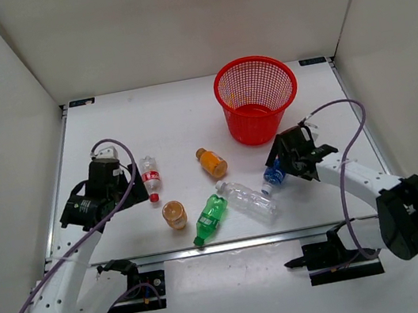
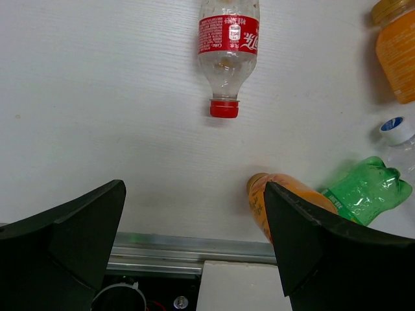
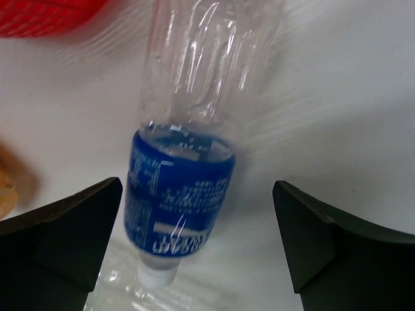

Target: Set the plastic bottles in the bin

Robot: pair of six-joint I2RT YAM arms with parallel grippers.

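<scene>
**Right hand (image 3: 198,184) straddling blue-label bottle (image 3: 178,194), nothing gripped**

Right hand's fingers (image 3: 58,246) fill the bottom corners of its wrist view. They are spread wide, one on each side of the blue-label bottle, with a visible gap on both sides, so no contact. That view is blurred. The bottle lies on the surface (image 1: 163,124), with its white cap end just beside the large clear bottle (image 1: 248,200).

Left hand (image 2: 194,188) is also released and holds nothing, with bare surface between its fingers. The red-label bottle (image 2: 228,39) lies ahead of it, red cap pointing to the near edge. The near orange bottle (image 1: 175,214) is partly hidden behind one finger in the left wrist view. The green bottle (image 1: 211,216) lies just beside it.

The far orange bottle (image 1: 211,162) lies mid-surface, its base next to the large clear bottle's cap.

The bin (image 1: 256,128) stands upright at the far right. All six bottles are outside it, on the surface.
</scene>
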